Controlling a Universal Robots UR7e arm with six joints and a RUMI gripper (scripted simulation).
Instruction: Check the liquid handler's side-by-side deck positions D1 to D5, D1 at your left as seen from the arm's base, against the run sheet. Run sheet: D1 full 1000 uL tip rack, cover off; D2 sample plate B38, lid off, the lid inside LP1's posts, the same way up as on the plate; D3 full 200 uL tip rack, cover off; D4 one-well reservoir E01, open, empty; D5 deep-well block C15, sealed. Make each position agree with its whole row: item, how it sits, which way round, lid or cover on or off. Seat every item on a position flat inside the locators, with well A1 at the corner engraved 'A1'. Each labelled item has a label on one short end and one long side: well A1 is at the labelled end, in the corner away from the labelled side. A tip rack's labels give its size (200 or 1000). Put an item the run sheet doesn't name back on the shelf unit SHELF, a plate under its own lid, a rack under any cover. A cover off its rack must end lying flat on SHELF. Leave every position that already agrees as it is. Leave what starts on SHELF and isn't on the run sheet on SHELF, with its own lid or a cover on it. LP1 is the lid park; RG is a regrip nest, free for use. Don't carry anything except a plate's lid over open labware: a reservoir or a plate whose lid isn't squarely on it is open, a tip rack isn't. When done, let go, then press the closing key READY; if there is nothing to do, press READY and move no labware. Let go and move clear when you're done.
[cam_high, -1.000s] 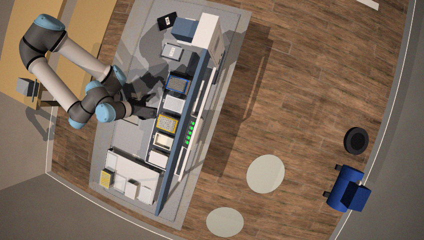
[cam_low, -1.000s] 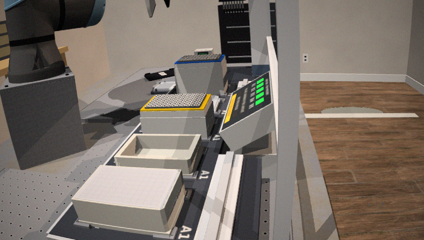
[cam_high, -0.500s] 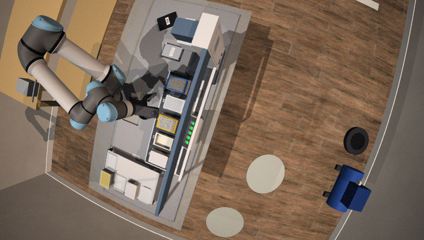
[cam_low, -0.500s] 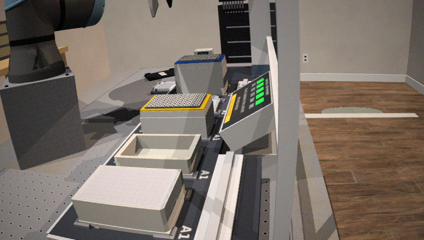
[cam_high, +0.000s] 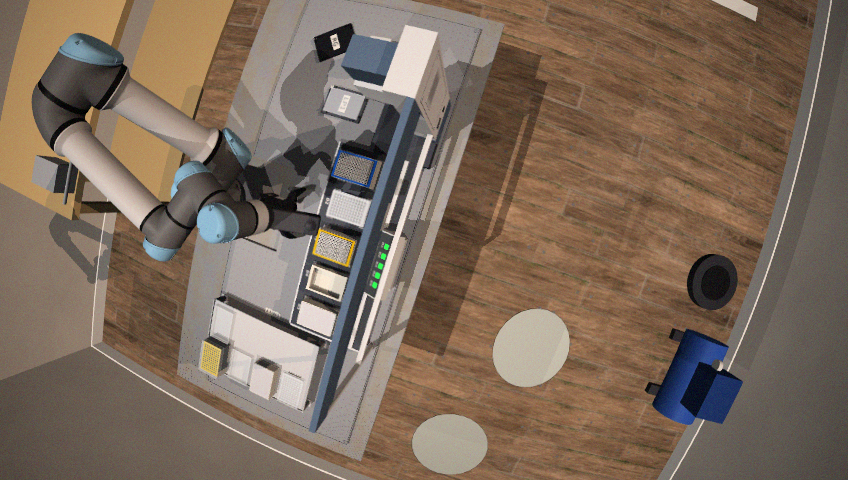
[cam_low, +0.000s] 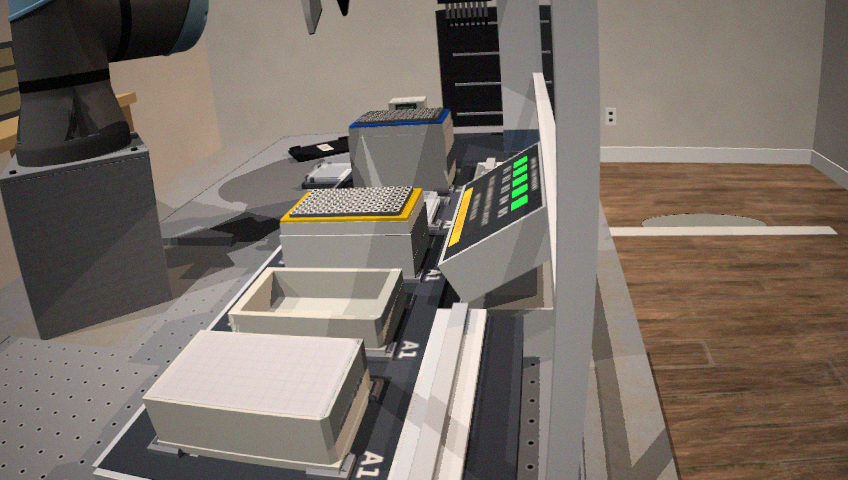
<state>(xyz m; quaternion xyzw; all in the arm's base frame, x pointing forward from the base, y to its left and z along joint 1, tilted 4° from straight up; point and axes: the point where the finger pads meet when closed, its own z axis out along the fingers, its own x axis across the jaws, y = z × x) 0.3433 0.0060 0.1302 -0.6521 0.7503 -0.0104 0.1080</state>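
Matt perforated metal table (cam_low: pixel 35 404), wood-plank floor (cam_low: pixel 743 333)

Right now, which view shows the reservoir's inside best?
Exterior. The open reservoir sits close to the camera, with its walls and bare floor visible, nothing inside. The top view shows the reservoir only as a small pale rectangle, fourth along the deck row.

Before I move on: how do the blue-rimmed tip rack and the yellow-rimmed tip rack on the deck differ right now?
The blue-rimmed tip rack stands taller than the yellow-rimmed tip rack. The blue one has a blue collar around its top, the yellow one a yellow collar. The blue one sits at the far end of the deck row, while the yellow one sits in the middle, next to the open reservoir. Both have their covers off, showing full tip grids.
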